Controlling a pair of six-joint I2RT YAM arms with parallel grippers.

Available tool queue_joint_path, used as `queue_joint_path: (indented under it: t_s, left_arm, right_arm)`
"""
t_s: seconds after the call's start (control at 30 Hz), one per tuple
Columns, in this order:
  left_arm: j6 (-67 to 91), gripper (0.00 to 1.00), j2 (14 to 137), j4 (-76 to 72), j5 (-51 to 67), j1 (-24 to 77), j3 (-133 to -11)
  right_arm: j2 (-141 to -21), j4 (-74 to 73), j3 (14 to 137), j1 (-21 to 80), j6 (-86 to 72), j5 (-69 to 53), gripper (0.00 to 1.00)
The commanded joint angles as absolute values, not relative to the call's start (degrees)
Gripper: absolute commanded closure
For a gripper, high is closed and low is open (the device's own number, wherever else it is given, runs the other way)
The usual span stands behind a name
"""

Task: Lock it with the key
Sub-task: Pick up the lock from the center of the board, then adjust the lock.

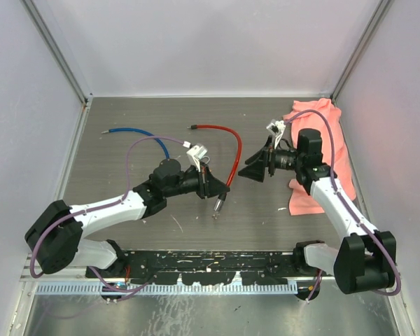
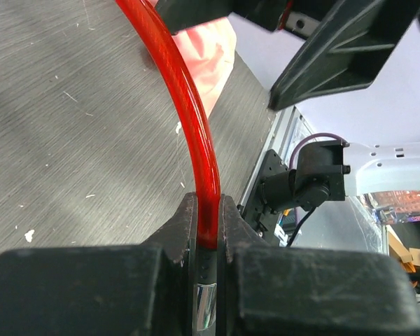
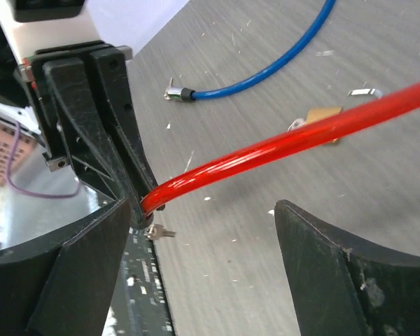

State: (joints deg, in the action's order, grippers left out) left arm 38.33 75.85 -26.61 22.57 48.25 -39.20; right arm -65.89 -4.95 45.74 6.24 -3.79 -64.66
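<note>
**Fingers of the left arm pinch the red cable; the right pair stands spread**

Left fingers (image 2: 185, 231) are pressed together on the red cable (image 2: 189, 112) close to its end, with a bit of silver metal showing between them below the pinch. From the right wrist, a small silver piece (image 3: 159, 232) hangs just under that grip; whether it is the key I cannot tell. The right gripper (image 3: 199, 210) faces it with its jaws wide apart, holding nothing. The cable crosses the gap between them in that view. A brass padlock (image 3: 322, 115) lies on the table (image 1: 126, 140) beyond the cable.
</note>
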Motion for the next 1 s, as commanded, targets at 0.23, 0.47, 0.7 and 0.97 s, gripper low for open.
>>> queue_joint_path:
  t_s: [0.23, 0.47, 0.7, 0.97]
  left_arm:
    - [38.86, 1.0, 76.15, -35.41, 20.9, 48.24, -40.68]
    - [40.32, 1.0, 77.57, -36.93, 20.89, 48.2, -40.52]
    - [40.96, 1.0, 78.77, -37.57, 20.58, 48.19, -40.61]
    - [39.27, 0.87, 76.92, -34.46, 18.24, 48.19, -38.41]
  right_arm:
    - [-69.79, 19.87, 39.94, 12.2, -42.39, -53.91, 0.19]
    - [-70.86, 26.78, 36.63, 14.5, -48.77, -53.16, 0.37]
    - [-70.77, 30.06, 35.31, 15.53, -52.04, -53.64, 0.66]
    - [-70.45, 37.91, 34.91, 13.89, -59.56, -57.1, 0.99]
